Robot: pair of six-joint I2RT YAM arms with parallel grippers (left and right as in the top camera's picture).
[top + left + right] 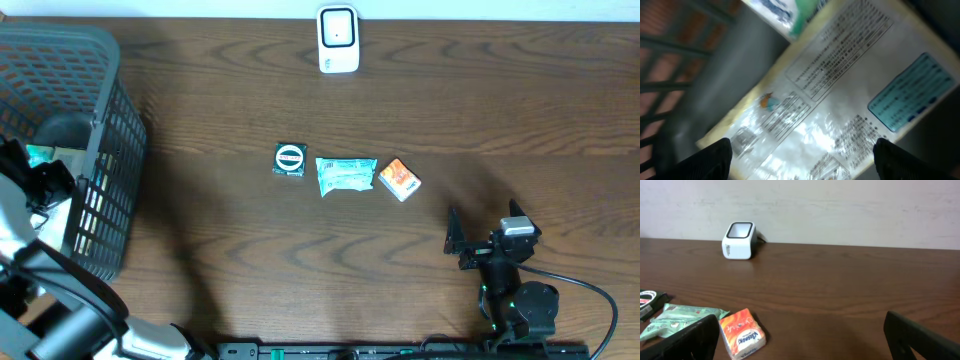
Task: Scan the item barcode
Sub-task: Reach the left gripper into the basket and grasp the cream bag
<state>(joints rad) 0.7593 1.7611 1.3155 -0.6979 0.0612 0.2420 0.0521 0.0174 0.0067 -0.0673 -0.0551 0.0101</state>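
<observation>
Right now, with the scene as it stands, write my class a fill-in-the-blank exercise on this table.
The white box-shaped barcode scanner stands beyond a row of ___ small packets.
The green-and-white plastic packet lies between the dark square packet and the ___ tissue pack.
The left end effector reaches into the grey plastic mesh ___.
The right end effector has its jaws ___.
Missing words: three, orange, basket, open.
</observation>
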